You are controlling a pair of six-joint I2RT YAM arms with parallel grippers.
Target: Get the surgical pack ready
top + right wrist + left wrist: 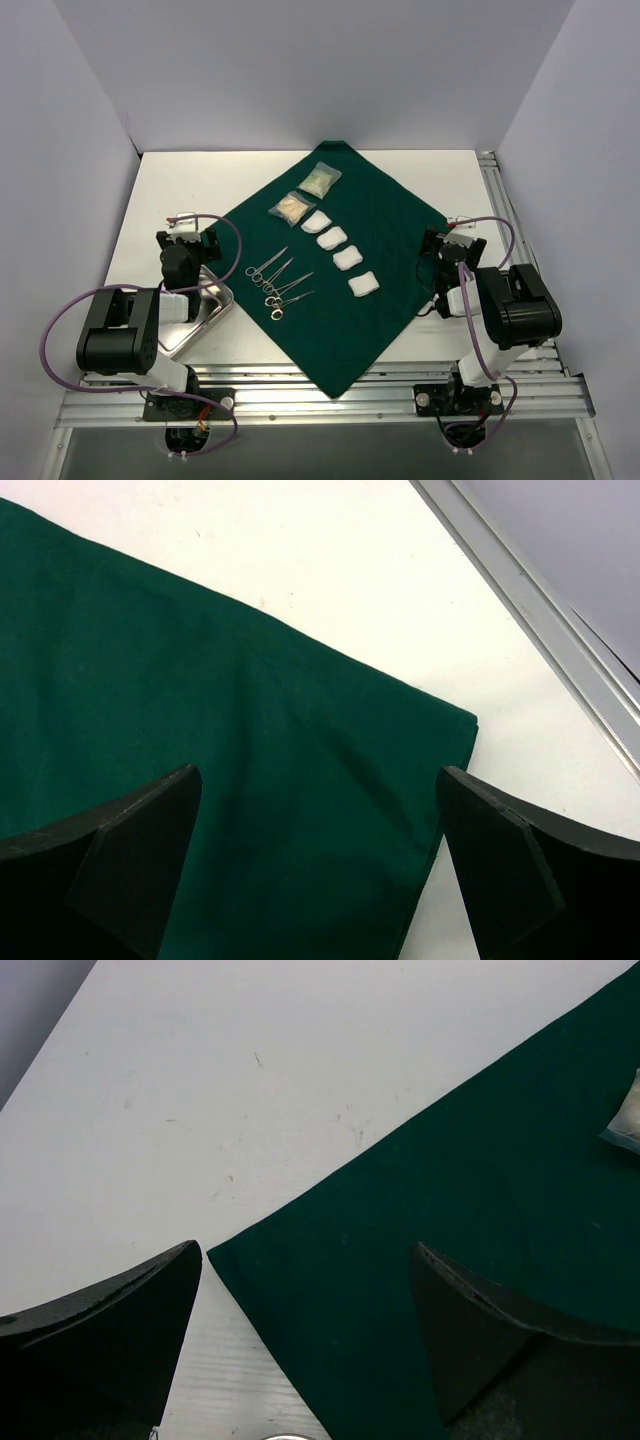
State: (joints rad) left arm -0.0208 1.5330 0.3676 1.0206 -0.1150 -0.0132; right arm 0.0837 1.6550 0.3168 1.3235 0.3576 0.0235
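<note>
**Left gripper (305,1250) and right gripper (318,775) gape over drape (390,230) corners**

Both pairs of jaws stand wide apart, holding nothing. The cloth's left corner lies between the left jaws, and its right corner lies just ahead of the right pair. Instruments (278,283), gauze pads (340,250) and packets (305,195) rest in rows mid-cloth, with the tray (222,295) beside the left edge, probably so the corners can fold over them.

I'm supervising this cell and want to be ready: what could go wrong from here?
The left gripper and right gripper, jaws open, hang over side corners of the drape; tugging those could slide the loose instruments, gauze pads and packets.
The tray sits beside the left arm, which might knock it.
</note>
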